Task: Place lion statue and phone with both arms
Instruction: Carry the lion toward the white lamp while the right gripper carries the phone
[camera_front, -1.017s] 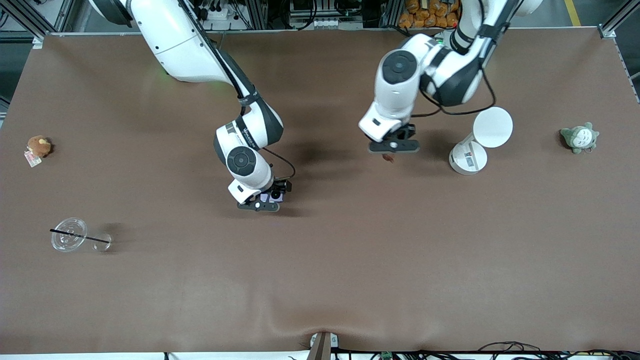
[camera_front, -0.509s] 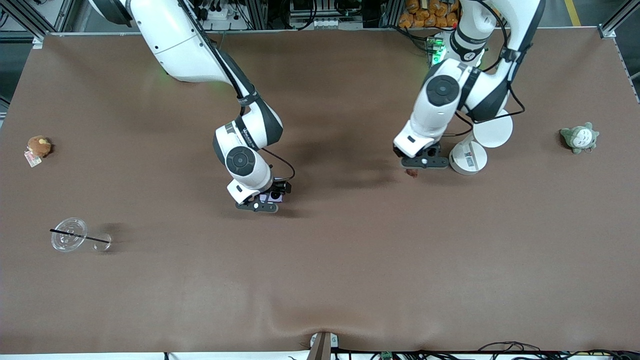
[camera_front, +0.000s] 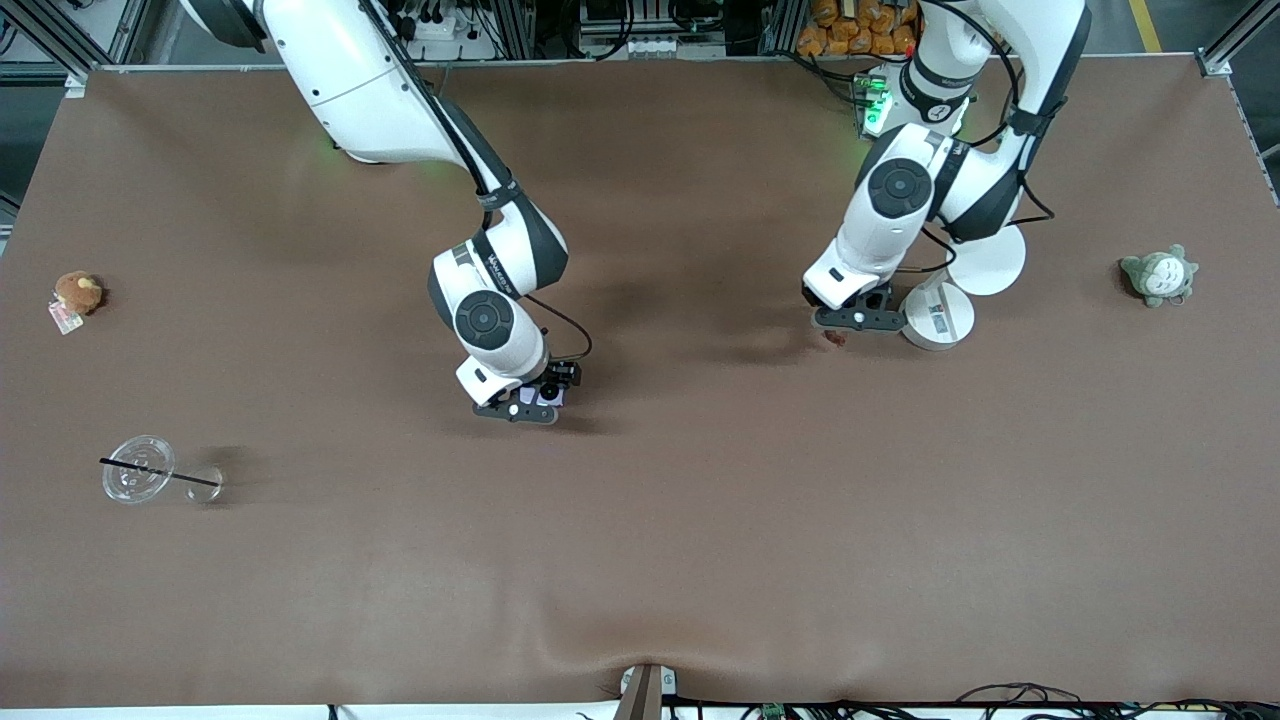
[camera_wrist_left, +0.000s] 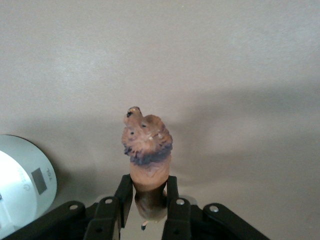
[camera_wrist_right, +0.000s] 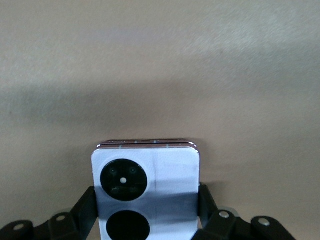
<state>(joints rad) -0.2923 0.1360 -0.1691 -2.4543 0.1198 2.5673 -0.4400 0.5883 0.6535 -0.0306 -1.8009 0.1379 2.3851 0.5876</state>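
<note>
Front view: left gripper (camera_front: 838, 335), fingers clamped on the upright lion statue (camera_wrist_left: 147, 150), hangs just beside the white lamp (camera_front: 940, 315); toward the right arm's end, right gripper (camera_front: 540, 398) clasps the phone (camera_wrist_right: 146, 192).

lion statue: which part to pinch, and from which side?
Pinch the lion statue on the narrow body below the darker mane, coming from its tail end with a finger on each flank. That is how the left end effector is shut on it now: the slim trunk fits between the fingers, while the wider head sticks out free. It probably gives the steadiest hold.
</note>
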